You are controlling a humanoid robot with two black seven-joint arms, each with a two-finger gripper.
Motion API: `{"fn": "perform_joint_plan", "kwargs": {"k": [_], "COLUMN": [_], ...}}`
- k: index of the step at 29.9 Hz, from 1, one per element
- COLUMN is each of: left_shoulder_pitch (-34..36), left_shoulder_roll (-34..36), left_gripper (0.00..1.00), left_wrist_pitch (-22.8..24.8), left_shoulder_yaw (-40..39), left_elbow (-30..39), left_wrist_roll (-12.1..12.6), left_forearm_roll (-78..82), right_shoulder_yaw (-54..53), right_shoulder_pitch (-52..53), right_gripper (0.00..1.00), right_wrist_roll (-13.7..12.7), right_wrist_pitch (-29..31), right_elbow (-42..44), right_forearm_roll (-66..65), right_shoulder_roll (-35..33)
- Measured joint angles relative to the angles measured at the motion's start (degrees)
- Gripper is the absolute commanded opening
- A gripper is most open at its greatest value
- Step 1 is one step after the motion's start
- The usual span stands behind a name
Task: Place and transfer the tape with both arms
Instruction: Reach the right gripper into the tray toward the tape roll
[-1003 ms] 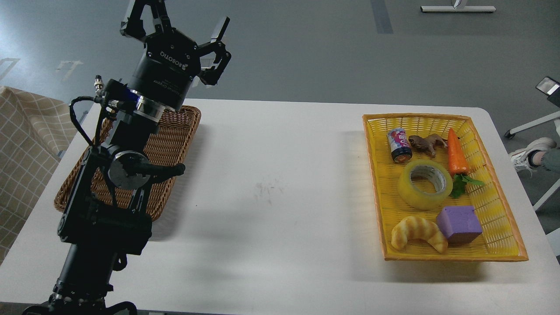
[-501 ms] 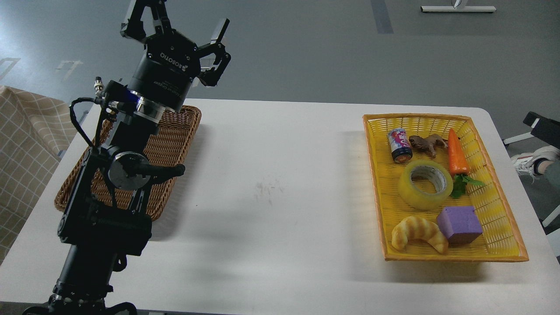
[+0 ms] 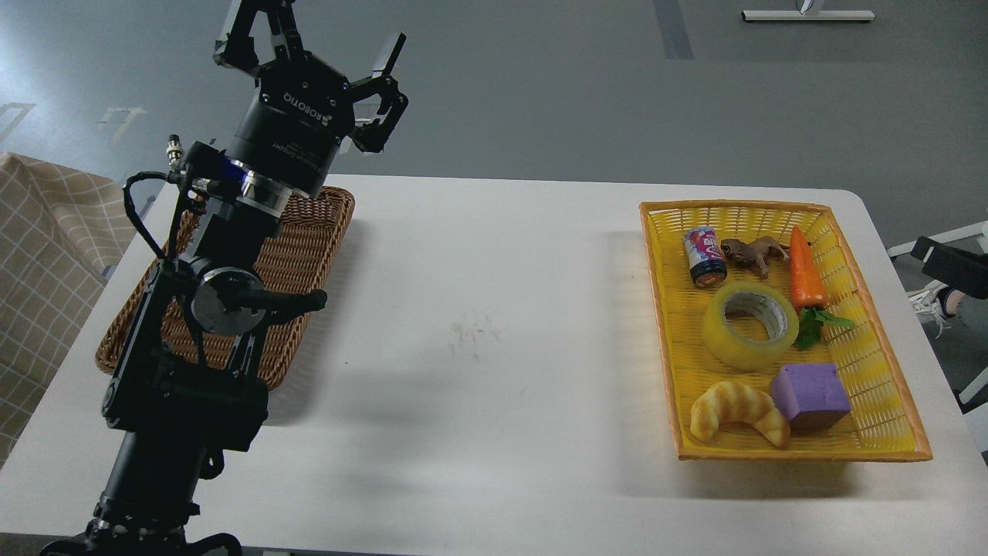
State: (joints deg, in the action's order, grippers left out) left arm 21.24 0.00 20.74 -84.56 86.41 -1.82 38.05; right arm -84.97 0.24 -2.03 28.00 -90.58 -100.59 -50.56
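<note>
The tape, a wide yellow translucent roll with a grey-white core, lies flat in the middle of the yellow basket at the right of the table. My left gripper is open and empty, raised high above the far end of the brown wicker tray at the left, far from the tape. My right gripper's fingertips are in view at the right edge.
The yellow basket also holds a small can, a brown toy animal, a carrot, a purple block and a croissant. A checked cloth hangs at the far left. A person's shoe shows beyond the table's right edge.
My left arm has barely moved. The person's shoe and my right gripper at the far right have shifted.
</note>
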Motion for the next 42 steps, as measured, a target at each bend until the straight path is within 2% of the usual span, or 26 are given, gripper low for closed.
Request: {"fn": "perform_joint_plan", "kwargs": {"k": [4,7,15,18,19,28,42], "left_shoulder_pitch": [0.0,-0.1,-0.4,-0.4,-0.4,-0.9,-1.2], "left_shoulder_roll": [0.0,0.0,0.0,0.0,0.0,0.0,0.0], "left_gripper": [0.98,0.98,0.98,0.98,0.98,0.98,0.98], "left_wrist_pitch": [-0.2,-0.8,-1.0,-1.1,-1.1,-1.1,-1.3], "left_shoulder_yaw": [-0.1,-0.1,-0.1,-0.1,-0.1,-0.3,-0.6], "left_elbow": [0.0,0.0,0.0,0.0,0.0,-0.2,-0.5], "left_wrist_roll": [0.0,-0.1,-0.1,-0.1,-0.1,0.0,0.1], "left_forearm_roll": [0.1,0.2,0.2,0.2,0.2,0.1,0.1], "right_shoulder_yaw": [4.8,8.0,10.3,10.9,11.8,16.0,16.8], "right_shoulder_pitch": [2.2,4.5,8.0,9.2,10.0,14.6,15.1], "right_gripper": [0.98,0.94,0.90,0.74,0.73,0.74,0.74], "right_wrist_roll": [-0.1,-0.2,-0.2,-0.2,-0.2,-0.3,-0.1], "right_wrist_pitch": [0.0,0.0,0.0,0.0,0.0,0.0,0.0], "right_elbow": [0.2,1.3,4.7,7.1,7.8,13.7,16.4], "right_forearm_roll": [-0.1,-1.7,-8.4,-10.3,-11.1,-13.0,-13.0], "right_shoulder_roll": [0.8,2.2,9.9,12.1,12.8,15.8,19.5]}}
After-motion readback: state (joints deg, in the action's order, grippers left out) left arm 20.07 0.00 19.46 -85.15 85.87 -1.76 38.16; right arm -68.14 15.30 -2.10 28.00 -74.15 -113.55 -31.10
